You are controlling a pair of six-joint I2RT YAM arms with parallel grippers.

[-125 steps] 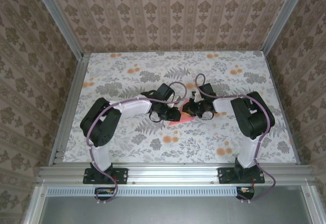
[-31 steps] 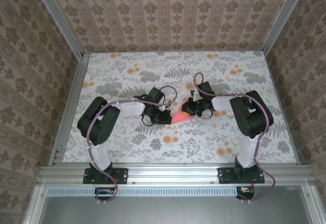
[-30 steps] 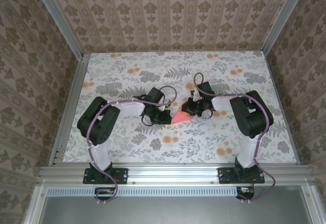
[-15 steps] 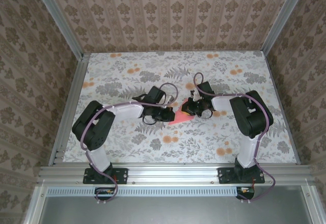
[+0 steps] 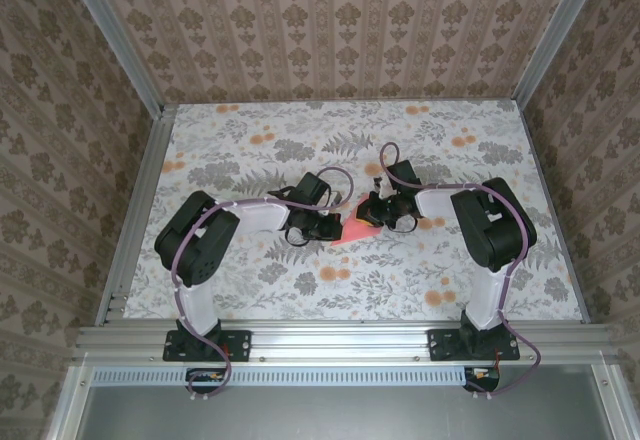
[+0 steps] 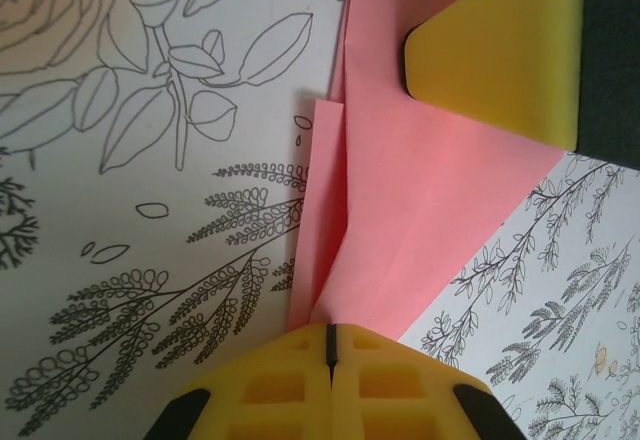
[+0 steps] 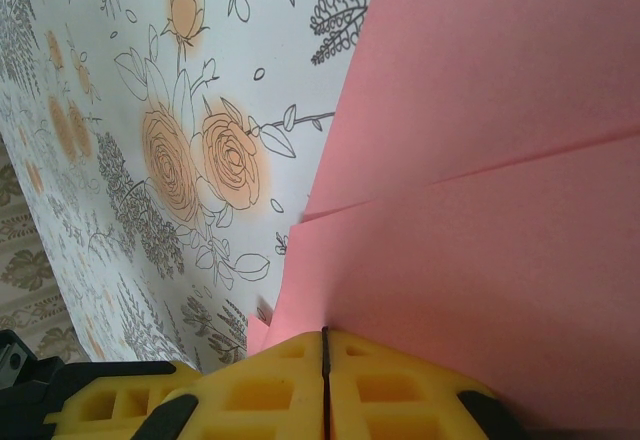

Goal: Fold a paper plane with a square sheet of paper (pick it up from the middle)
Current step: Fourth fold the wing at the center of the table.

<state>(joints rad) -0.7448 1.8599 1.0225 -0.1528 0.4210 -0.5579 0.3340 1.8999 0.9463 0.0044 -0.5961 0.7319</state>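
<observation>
White flower-printed table [image 5: 450,160] carries the left arm [image 5: 255,212] and right arm [image 5: 470,205], meeting mid-table. Between them the creased salmon-pink square sheet of paper [image 5: 356,232] lies flat. The left gripper [image 6: 328,355], jaws pressed together, touches its folded point. The right gripper [image 7: 325,375], likewise closed, bears on the opposite edge.

The folded sheet of paper [image 5: 352,231] is lying on the table [image 5: 240,155] near its middle, between the two grippers. The left gripper [image 5: 329,228] is touching the sheet's left corner, while the right gripper [image 5: 372,217] is pressing on its right part. Both arms are reaching in from the near edge.
</observation>
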